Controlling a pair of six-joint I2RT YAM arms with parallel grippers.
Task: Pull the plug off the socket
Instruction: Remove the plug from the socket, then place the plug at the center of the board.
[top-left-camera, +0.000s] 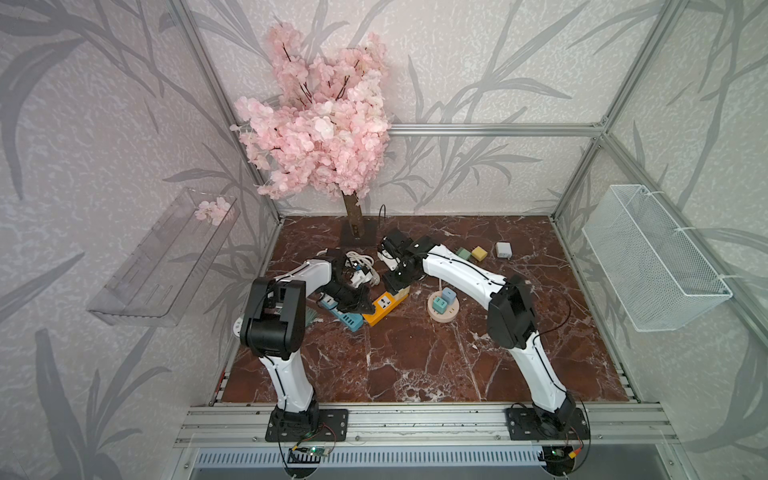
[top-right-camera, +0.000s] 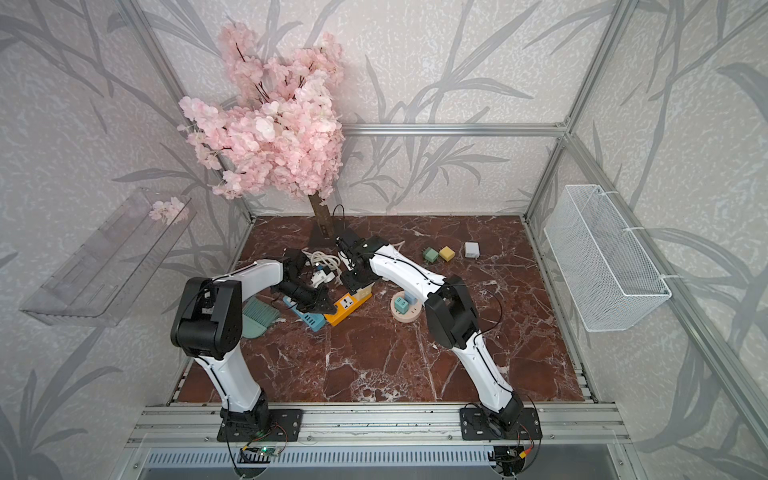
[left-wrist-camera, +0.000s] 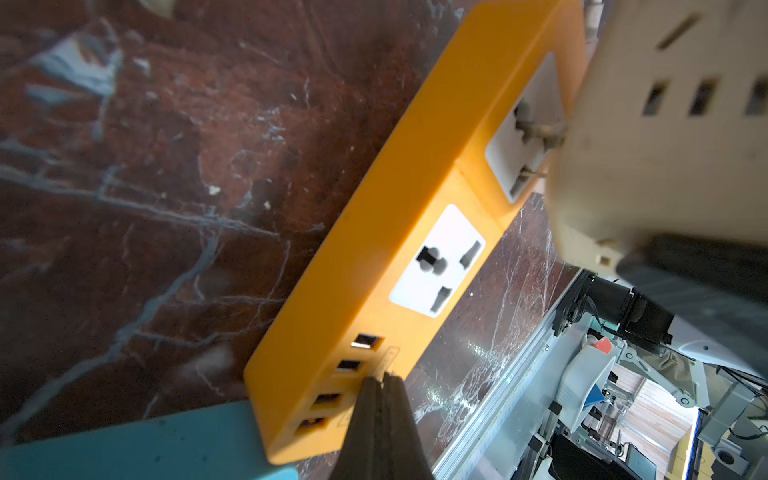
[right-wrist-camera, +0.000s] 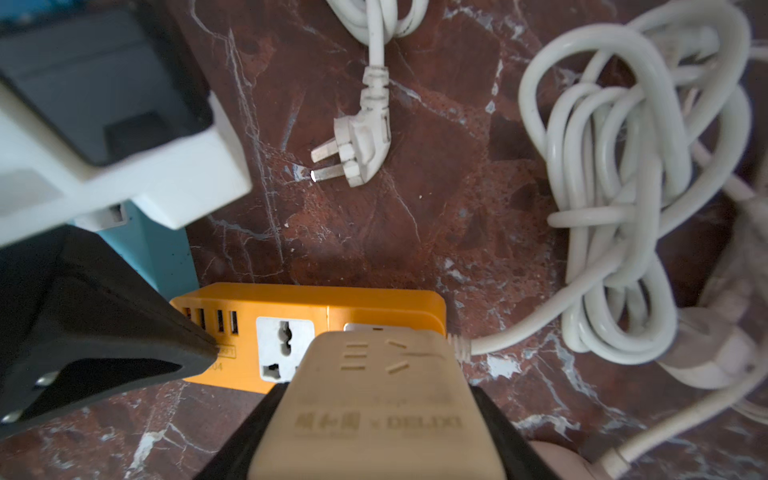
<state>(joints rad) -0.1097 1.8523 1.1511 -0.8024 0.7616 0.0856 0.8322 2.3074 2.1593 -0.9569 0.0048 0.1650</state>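
Right hand (right-wrist-camera: 374, 399) is clamping the beige plastic plug (left-wrist-camera: 665, 124), prongs (left-wrist-camera: 540, 133) half out of the orange power strip (top-left-camera: 384, 305); left hand (left-wrist-camera: 381, 384), closed, is pinning its eight-o'clock end.

A worktop (top-left-camera: 415, 365) holds two power strips, an orange strip (top-left-camera: 386, 305) and a blue strip (top-left-camera: 348, 320); one round socket base (top-left-camera: 441, 318); one beige plug (right-wrist-camera: 374, 407); five small cubes: teal cube (top-left-camera: 437, 305), pale-blue cube (top-left-camera: 449, 295), green cube (top-left-camera: 462, 253), yellow cube (top-left-camera: 479, 252), white cube (top-left-camera: 503, 249); one blossom tree (top-left-camera: 316, 137); one wire basket (top-left-camera: 656, 257).
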